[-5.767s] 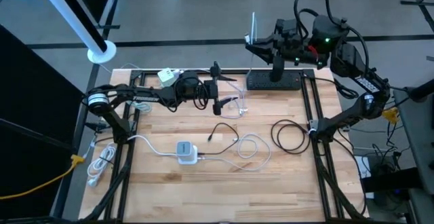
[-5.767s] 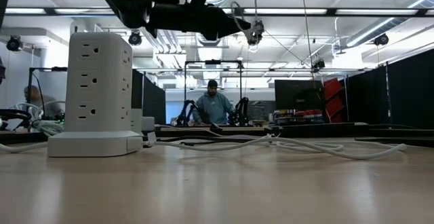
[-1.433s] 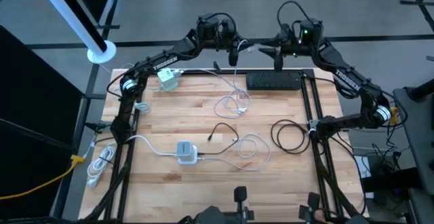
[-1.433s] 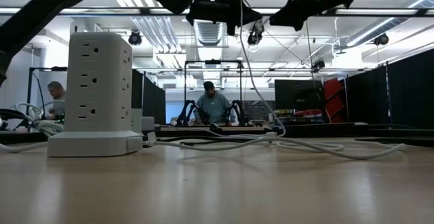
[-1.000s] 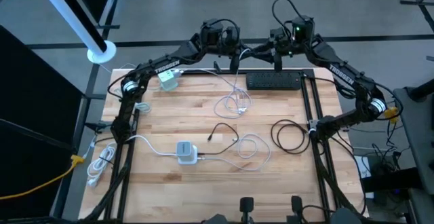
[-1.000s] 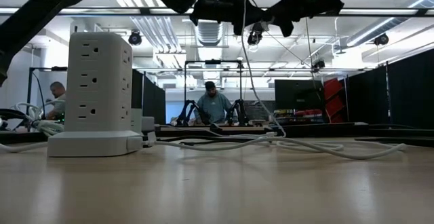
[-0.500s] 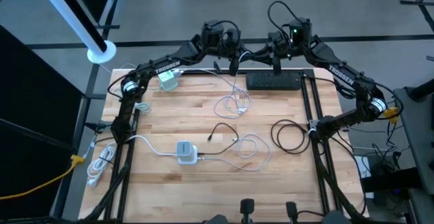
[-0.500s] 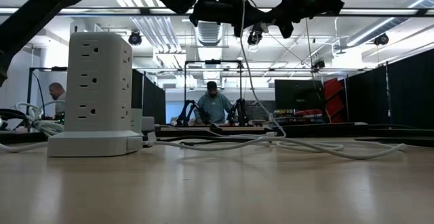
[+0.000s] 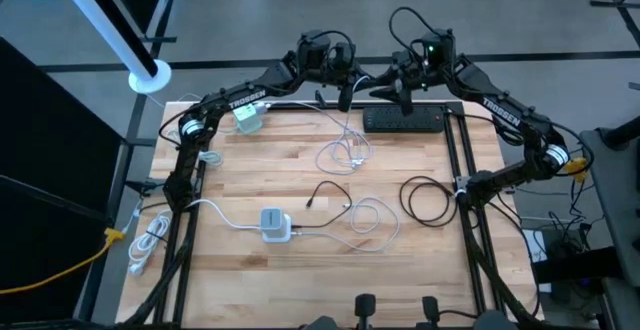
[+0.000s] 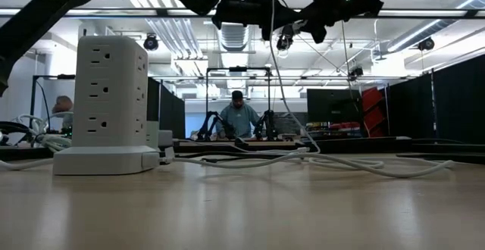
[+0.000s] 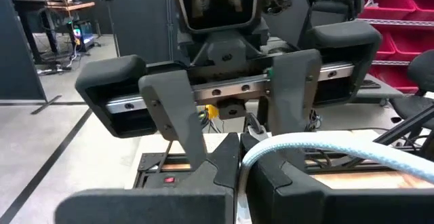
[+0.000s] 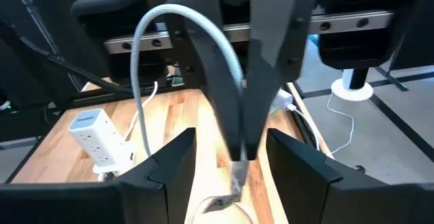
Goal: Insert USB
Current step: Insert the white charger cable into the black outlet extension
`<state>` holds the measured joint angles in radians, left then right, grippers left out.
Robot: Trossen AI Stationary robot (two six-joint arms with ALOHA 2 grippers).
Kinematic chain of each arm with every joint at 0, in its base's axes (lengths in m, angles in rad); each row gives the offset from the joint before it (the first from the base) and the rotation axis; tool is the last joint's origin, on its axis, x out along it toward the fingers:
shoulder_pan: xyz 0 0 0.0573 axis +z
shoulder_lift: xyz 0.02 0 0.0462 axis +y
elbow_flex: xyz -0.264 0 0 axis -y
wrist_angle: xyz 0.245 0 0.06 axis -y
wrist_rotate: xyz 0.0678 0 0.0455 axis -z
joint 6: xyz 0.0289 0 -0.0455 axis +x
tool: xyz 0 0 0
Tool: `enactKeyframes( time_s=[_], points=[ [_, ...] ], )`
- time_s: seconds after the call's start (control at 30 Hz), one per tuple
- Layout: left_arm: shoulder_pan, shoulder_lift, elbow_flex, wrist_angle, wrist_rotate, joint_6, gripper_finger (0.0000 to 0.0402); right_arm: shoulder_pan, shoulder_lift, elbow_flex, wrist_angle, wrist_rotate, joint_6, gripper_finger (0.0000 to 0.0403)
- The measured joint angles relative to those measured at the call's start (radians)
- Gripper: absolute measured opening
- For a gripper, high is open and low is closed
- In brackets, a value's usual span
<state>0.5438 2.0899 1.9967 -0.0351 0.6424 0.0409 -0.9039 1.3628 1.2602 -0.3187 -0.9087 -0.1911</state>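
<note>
A white braided USB cable [image 11: 308, 142] is held high over the table's far edge by my shut left gripper [image 9: 350, 83]. Its metal plug [image 12: 237, 173] pokes out past the left fingertips. My right gripper [image 9: 384, 90] faces it, open, with one finger [image 12: 173, 159] on each side of the left fingertips and the plug, touching neither. The cable's other end lies in loops [image 9: 350, 152] on the wood. A white power tower [image 9: 249, 117] stands a little left of the table's middle. My left gripper pinches the cable just behind its plug [image 11: 255, 157] between its two fingers [image 12: 227, 108]. The fingers are level and point toward the table's right. The plug end is lifted clear. The cable [image 12: 152, 20] arches up from the fingers and drops slack to the table.
A black power strip [image 9: 403, 120] lies at the far edge under the right gripper. A small white charger [image 9: 275, 224], a black coiled cable [image 9: 428, 200] and more white cord [image 9: 372, 220] lie on the wood. A person [image 10: 239, 120] sits in the room beyond.
My right gripper has come down a long way toward my left gripper above the far edge. The left gripper has risen with the cable.
</note>
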Motion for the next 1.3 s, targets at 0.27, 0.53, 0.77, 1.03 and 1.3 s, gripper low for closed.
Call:
enactKeyframes(
  time_s=[0.27,0.53,0.77,1.03,1.3],
  points=[
    [0.000,0.000,-0.003,-0.001,0.003,-0.004,0.0000,0.000,0.000,0.000,-0.001,0.019,-0.007,0.0058],
    [0.001,0.000,-0.004,0.020,-0.008,0.003,0.0000,-0.001,-0.001,0.000,-0.014,0.041,-0.033,0.0015],
    [0.002,-0.005,0.002,0.013,-0.004,0.007,0.0034,-0.002,-0.001,0.000,-0.019,0.063,-0.063,0.0012],
    [0.007,-0.043,0.004,-0.201,0.002,0.104,0.0131,-0.051,-0.001,-0.034,-0.005,0.074,-0.123,0.0010],
    [0.018,-0.067,0.004,-0.594,0.079,0.232,0.0186,-0.107,0.000,-0.262,0.203,0.042,-0.123,0.0009]
  ],
)
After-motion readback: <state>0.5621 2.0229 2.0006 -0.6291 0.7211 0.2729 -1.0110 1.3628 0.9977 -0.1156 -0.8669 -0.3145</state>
